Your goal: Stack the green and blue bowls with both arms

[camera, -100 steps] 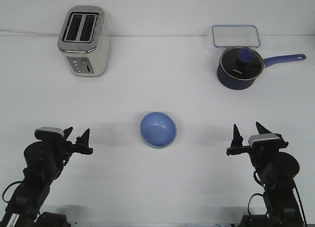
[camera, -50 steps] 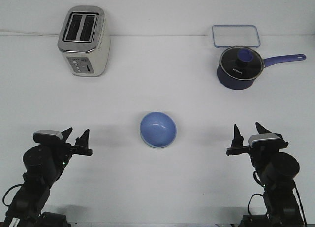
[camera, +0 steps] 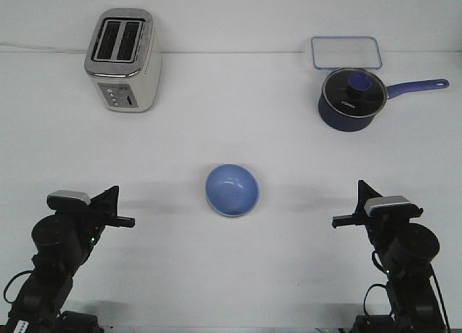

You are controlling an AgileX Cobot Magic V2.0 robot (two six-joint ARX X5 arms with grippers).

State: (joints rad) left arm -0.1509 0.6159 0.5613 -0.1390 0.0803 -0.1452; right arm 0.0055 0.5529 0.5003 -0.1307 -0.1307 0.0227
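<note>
Sitting mouth-up in the middle of the white counter (camera: 231, 116) is the blue bowl (camera: 232, 189), nested in the green bowl (camera: 229, 213), whose rim just peeks out underneath. Round bowls have no long side. The left gripper (camera: 114, 209) and right gripper (camera: 355, 207) stay well apart from them, jaws clenched.

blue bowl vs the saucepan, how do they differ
The blue bowl is light periwinkle and open on top; the saucepan is dark navy and covered by a glass lid. The bowl has no handle, while the saucepan has a long handle pointing right. The bowl sits mid-table between the arms; the saucepan stands at the far right, just in front of a clear container. Both are round, blue and upright on the white table.
</note>
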